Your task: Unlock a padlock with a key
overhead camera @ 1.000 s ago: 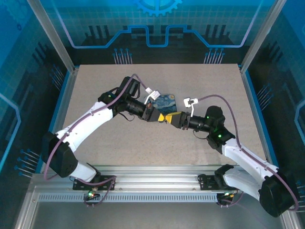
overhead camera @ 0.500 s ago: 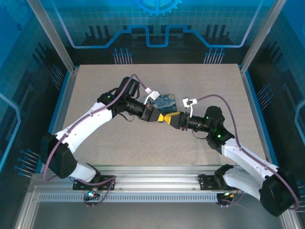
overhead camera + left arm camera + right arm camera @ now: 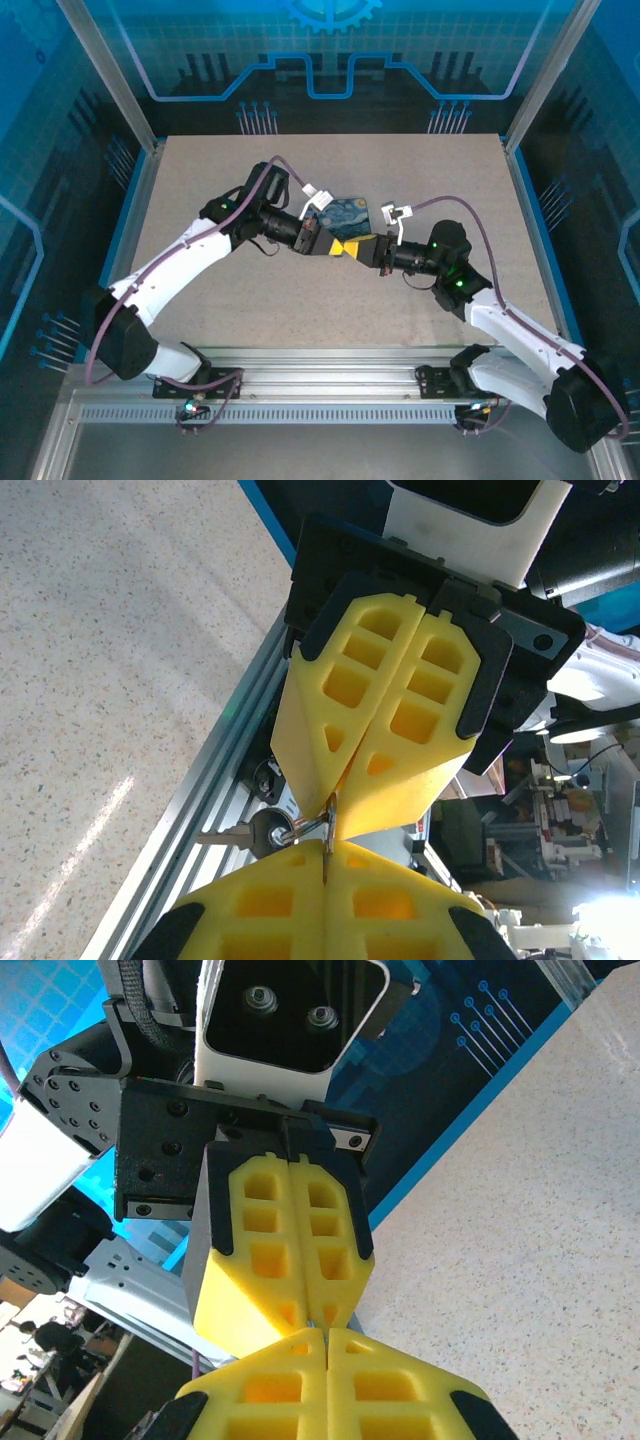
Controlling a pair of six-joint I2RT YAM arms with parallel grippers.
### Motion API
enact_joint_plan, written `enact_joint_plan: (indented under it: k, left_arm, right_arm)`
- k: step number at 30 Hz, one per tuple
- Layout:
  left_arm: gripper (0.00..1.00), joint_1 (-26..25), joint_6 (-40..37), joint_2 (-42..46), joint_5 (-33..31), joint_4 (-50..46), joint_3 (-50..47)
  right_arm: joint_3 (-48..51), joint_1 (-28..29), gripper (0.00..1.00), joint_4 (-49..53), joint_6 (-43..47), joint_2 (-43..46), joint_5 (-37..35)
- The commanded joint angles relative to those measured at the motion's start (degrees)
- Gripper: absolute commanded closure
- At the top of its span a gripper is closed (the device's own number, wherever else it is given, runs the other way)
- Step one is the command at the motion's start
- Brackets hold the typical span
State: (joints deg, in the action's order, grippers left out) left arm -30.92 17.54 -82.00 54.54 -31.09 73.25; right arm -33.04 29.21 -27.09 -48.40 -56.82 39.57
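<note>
**Tip to Tip, Little Margin**

Left gripper (image 3: 341,246) and right gripper (image 3: 357,248) meet nose to nose above the tin box (image 3: 350,212), both pinched shut on a metal sliver (image 3: 327,832); a key (image 3: 226,835) dangles on its ring (image 3: 272,832) alongside. The padlock I can't make out. Any sideways drift could twist the piece loose and drop it.

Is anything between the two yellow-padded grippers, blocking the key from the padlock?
Nothing visible does. The left gripper and right gripper meet tip to tip, with a thin dark metal piece, probably the key, pinched at the junction and a silver key ring hanging beside it.
</note>
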Motion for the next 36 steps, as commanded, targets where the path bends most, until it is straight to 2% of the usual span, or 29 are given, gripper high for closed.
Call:
enact_joint_plan:
  k: [1,5,12,18,24,27,33,36]
  left_arm:
    - [0.96,-0.38,0.22,1.57,1.37,1.30,-0.91]
    - [0.70,-0.03,0.77,2.94,0.24,2.36,-1.75]
    - [0.52,2.76,8.28,6.76,-1.72,11.67,-6.66]
    - [0.40,3.14,19.39,10.84,-10.00,26.52,-13.66]
    - [0.34,2.98,28.23,12.19,-15.24,39.55,-18.49]
    - [0.35,1.74,30.94,12.43,-16.48,45.69,-19.90]
    - [0.35,-0.70,32.40,11.54,-18.51,49.13,-19.65]
    - [0.41,-1.07,34.06,10.81,-18.13,51.73,-19.77]
  right_arm:
    - [-1.42,0.75,1.00,0.97,2.24,1.52,0.30]
    - [-1.41,0.56,1.00,3.39,3.05,2.84,-1.73]
    - [-0.54,-0.34,1.00,5.94,2.74,5.85,-7.03]
    - [-0.43,0.06,1.00,6.09,0.07,7.72,-14.37]
    - [-0.07,3.43,1.00,3.74,-1.24,8.33,-23.73]
    - [1.46,6.40,1.00,-1.19,-2.56,7.39,-27.62]
    - [2.71,10.31,1.00,-6.37,-3.29,5.21,-32.10]
    - [2.69,10.98,1.00,-7.04,-3.64,4.27,-32.90]
